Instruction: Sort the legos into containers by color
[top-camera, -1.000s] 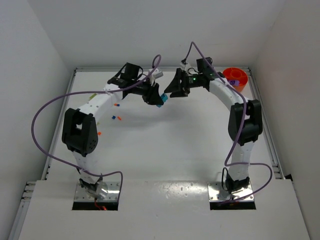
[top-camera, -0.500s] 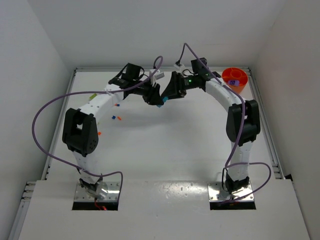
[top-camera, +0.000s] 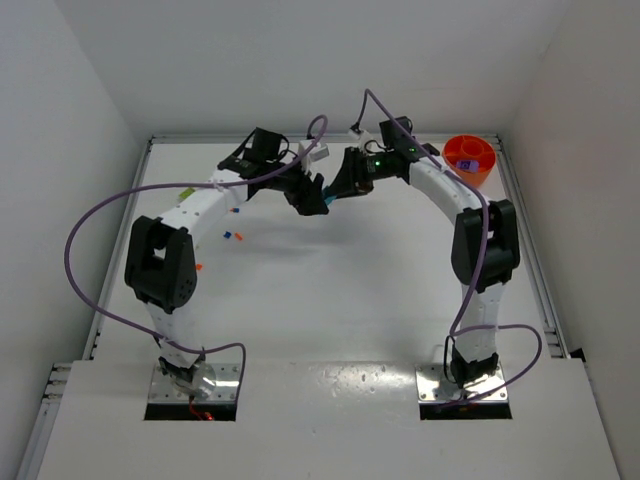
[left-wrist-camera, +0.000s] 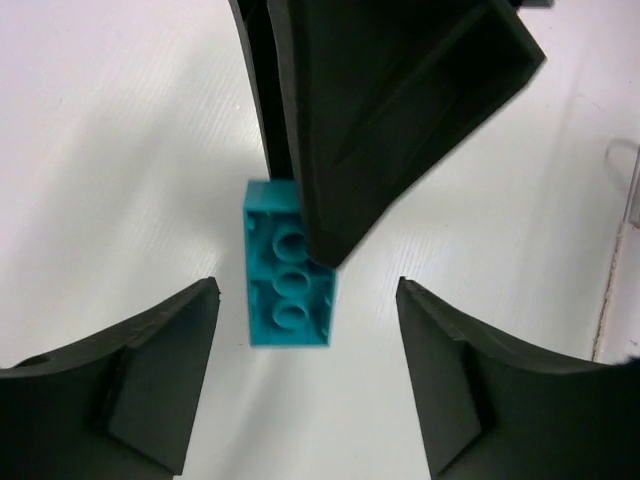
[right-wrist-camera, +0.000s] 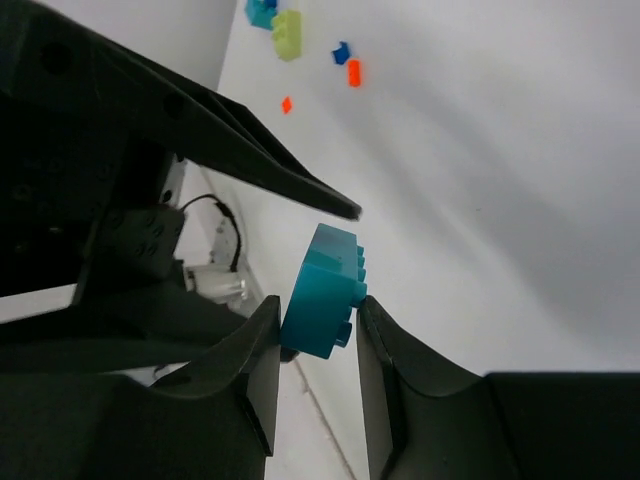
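Above white table (top-camera: 350, 285), teal brick (right-wrist-camera: 322, 288) clamped in right pincer (right-wrist-camera: 314, 312)

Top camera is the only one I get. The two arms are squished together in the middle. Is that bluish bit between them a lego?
Observer: Yes, a teal lego, pinched between the fingers of the right gripper.
Operator: Is the other arm grabbing it too?
Observer: No. The left gripper is open, its fingers apart on either side of the lego, not touching it.
Operator: Which way is it turned?
Observer: Its hollow underside, with three round tubes, faces the left wrist camera.
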